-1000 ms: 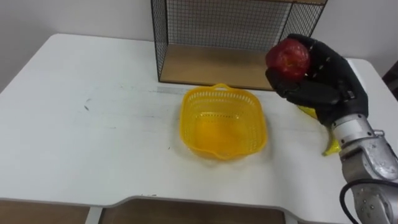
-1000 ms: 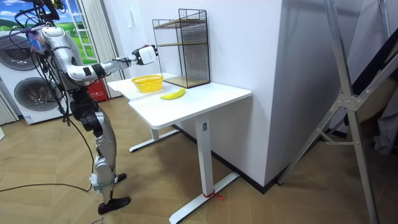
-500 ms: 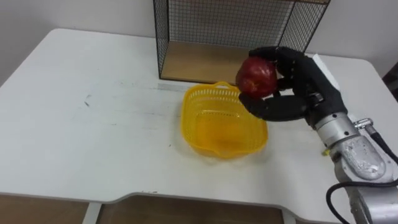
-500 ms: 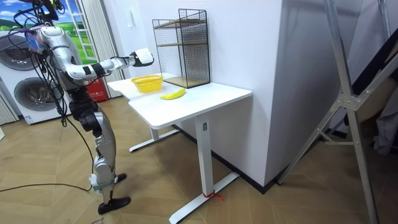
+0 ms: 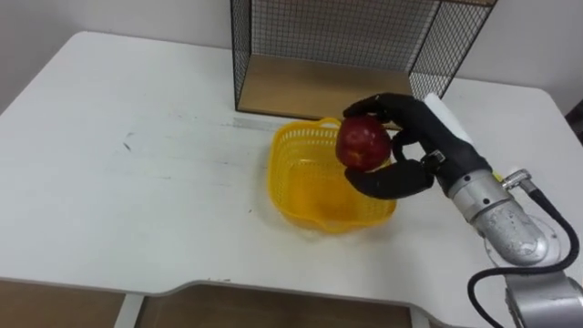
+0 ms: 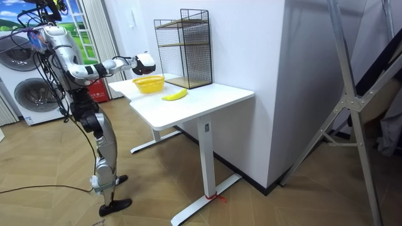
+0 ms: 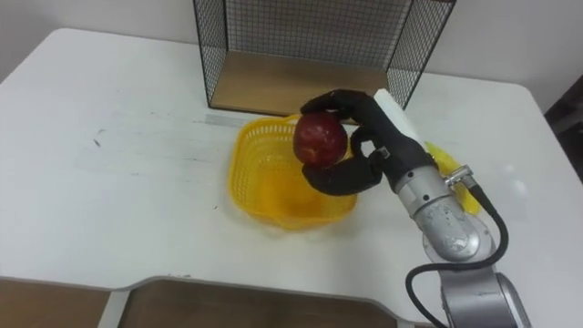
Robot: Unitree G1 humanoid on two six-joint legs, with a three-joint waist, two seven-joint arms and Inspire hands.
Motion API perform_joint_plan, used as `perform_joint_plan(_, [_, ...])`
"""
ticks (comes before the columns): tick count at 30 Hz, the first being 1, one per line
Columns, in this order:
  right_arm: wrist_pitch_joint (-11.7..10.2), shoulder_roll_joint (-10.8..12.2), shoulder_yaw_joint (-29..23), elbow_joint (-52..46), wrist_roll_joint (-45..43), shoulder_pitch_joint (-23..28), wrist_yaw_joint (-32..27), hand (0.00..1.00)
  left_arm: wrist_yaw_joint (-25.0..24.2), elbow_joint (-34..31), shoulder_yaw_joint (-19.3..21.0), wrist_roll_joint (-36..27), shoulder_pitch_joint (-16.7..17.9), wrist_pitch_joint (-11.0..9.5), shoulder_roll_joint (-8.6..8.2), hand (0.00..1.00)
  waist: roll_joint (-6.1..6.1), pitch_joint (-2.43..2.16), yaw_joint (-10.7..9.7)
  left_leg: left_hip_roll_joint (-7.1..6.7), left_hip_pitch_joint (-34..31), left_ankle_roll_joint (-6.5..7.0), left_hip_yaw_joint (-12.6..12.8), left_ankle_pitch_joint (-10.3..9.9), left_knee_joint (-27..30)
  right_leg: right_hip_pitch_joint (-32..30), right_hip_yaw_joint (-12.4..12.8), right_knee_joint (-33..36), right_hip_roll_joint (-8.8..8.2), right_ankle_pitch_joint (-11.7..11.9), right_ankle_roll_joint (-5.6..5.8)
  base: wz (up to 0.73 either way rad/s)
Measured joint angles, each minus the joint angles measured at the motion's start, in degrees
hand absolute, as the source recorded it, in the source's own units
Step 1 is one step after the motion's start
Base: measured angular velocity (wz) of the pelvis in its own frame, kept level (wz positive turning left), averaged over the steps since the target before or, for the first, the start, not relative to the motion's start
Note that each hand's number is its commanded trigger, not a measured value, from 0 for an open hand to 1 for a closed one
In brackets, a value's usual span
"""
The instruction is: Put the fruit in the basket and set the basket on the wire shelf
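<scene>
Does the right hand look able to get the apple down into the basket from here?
Probably yes. The right hand, shut on the apple, hangs over the right rim of the basket; its top is open and nothing lies between. The wire shelf stands behind, off that path.

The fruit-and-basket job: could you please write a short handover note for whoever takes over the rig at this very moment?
Right hand: shut on the apple, held just above the right side of the yellow basket.
Basket: on the white table, in front of the wire shelf.
Banana: on the table, to the basket's right, beyond the right arm.
Done: apple picked up and brought over the basket, not yet released.
Left: drop the apple in, add the banana, set the basket on the shelf.
</scene>
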Motion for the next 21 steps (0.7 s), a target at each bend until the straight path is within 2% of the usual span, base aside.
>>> perform_joint_plan(5, [0.0,0.0,0.0,0.2,0.4,0.2,0.5,0.00,0.0,-0.1,0.1,0.4,-0.1,0.0,0.02,0.00,0.24,0.12,0.0,0.01,0.0,0.01,-0.1,0.0,0.2,0.1,0.0,0.0,0.01,0.0,-0.01,0.00])
perform_joint_plan(10, [0.0,0.3,0.0,1.4,0.3,1.0,1.3,0.00,0.0,-0.3,0.1,0.4,-0.1,0.1,0.01,0.00,0.39,0.00,0.0,0.01,-0.1,0.02,-0.2,0.0,0.2,0.0,0.0,0.0,0.02,0.0,-0.01,0.00])
perform_joint_plan(12, [0.0,0.3,0.0,1.4,0.3,1.7,1.5,0.00,0.0,-0.4,0.1,0.4,-0.1,0.1,0.02,0.00,0.61,-0.21,0.0,0.01,-0.1,0.02,-0.2,0.0,0.2,0.1,0.0,0.0,0.03,0.0,-0.01,0.00])
perform_joint_plan(21, [0.1,0.3,-0.1,2.7,0.3,2.7,2.1,0.00,0.4,-0.6,0.1,0.4,-0.7,0.1,0.01,0.00,1.17,-0.27,-0.2,0.02,0.2,0.04,-0.2,0.0,0.3,0.1,0.1,0.5,0.01,0.0,-0.03,0.00])
